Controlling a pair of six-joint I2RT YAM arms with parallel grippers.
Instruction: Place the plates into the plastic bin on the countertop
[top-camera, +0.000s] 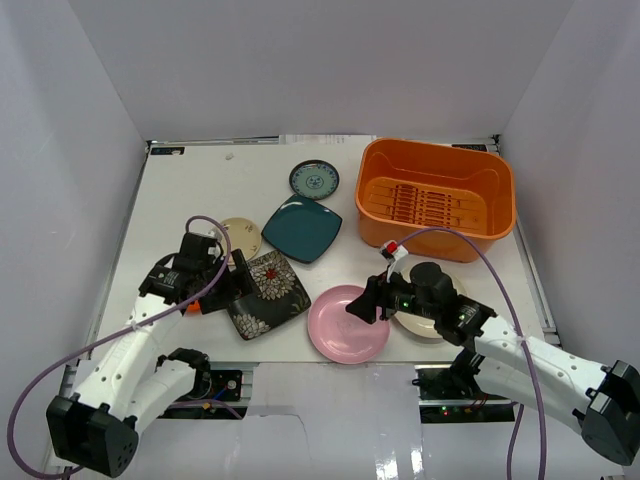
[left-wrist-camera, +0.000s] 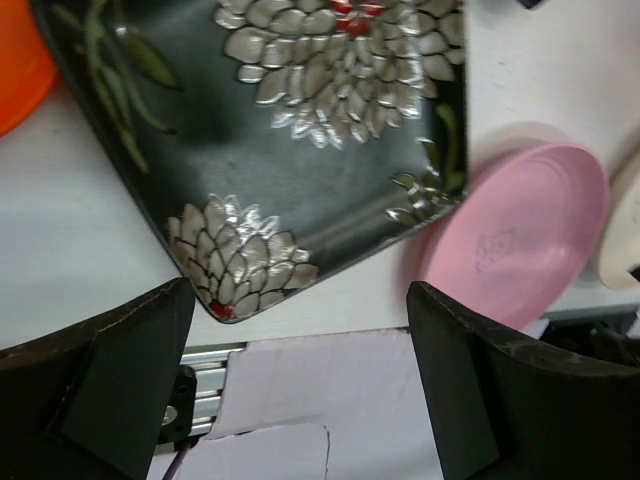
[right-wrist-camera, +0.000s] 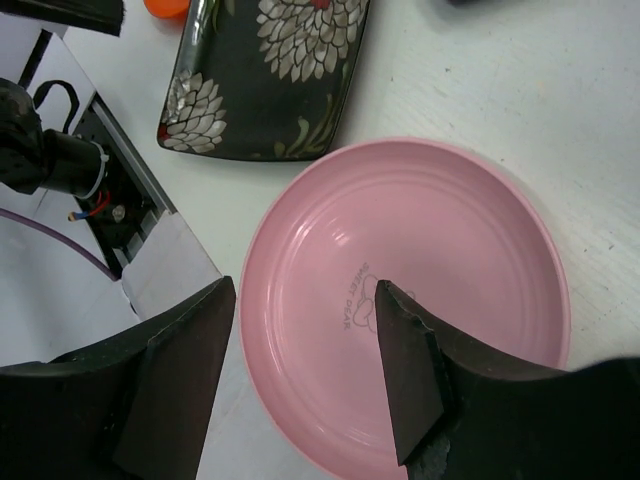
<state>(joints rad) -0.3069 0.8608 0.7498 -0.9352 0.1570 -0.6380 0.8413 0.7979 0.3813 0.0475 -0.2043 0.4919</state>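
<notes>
The pink round plate (top-camera: 347, 323) (right-wrist-camera: 420, 300) lies at the front of the white countertop (top-camera: 200, 190). My right gripper (top-camera: 365, 300) (right-wrist-camera: 305, 290) is open and hovers well above the plate. The black floral square plate (top-camera: 265, 293) (left-wrist-camera: 300, 130) lies to its left. My left gripper (top-camera: 222, 288) (left-wrist-camera: 300, 292) stands wide open at that plate's near corner, holding nothing. The teal square plate (top-camera: 302, 228), the small blue-patterned plate (top-camera: 314, 180) and the small beige plate (top-camera: 240, 237) lie farther back. A cream plate (top-camera: 428, 327) is partly hidden under my right arm. The orange plastic bin (top-camera: 440, 238) holds no plates.
A small orange plate (left-wrist-camera: 18, 70) shows beside the floral plate, mostly hidden under my left arm in the top view. White walls enclose the countertop. Metal rails (left-wrist-camera: 200, 365) and cables run along the near edge below both grippers.
</notes>
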